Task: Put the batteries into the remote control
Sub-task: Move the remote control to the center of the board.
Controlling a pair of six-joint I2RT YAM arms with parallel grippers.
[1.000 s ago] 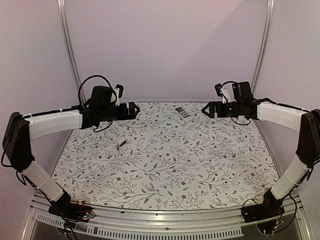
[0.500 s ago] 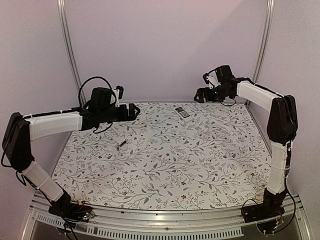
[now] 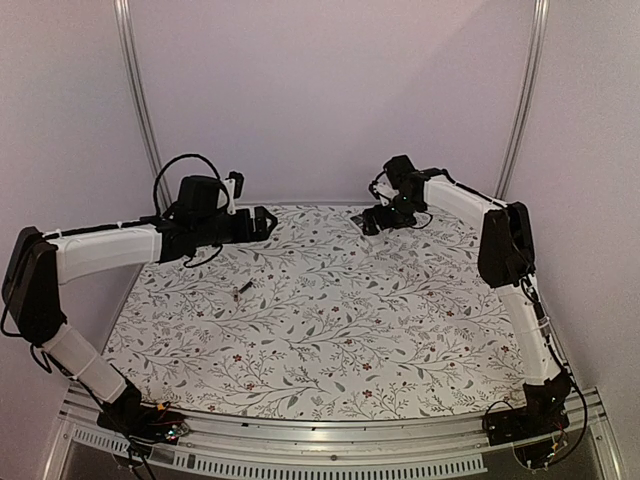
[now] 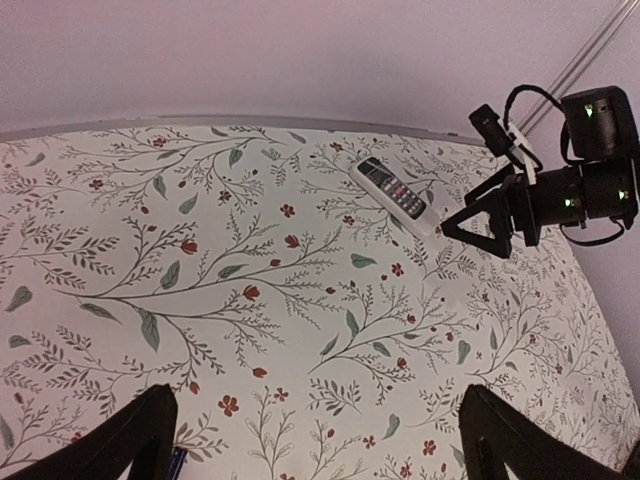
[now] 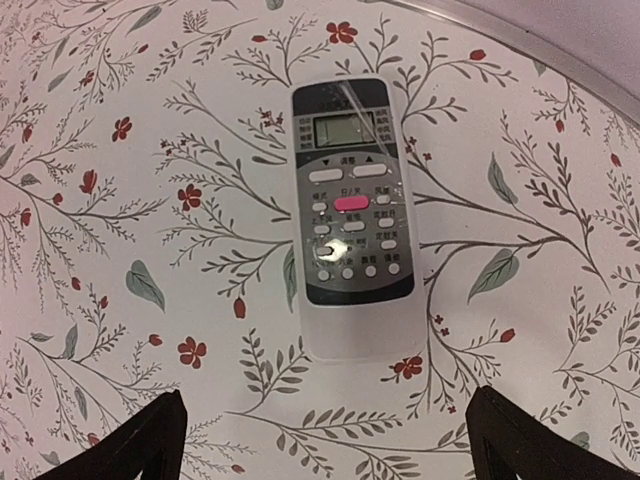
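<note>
Hovering over the remote control (image 5: 352,215), the right jaws stand wide apart. In the right wrist view their two dark tips sit in the lower left and lower right corners. The remote is in the middle of the frame, touched by neither. It lies flat on the flowered counter (image 3: 400,330), button face up, with its small display toward the top of the frame and its plain white end toward the bottom. In the top view the right arm (image 3: 450,195) reaches to the upper middle of the counter. The left arm (image 3: 110,250) is held over the upper left, the left jaws also apart and empty. Two batteries lie on the counter left of centre, well apart from the remote.
</note>
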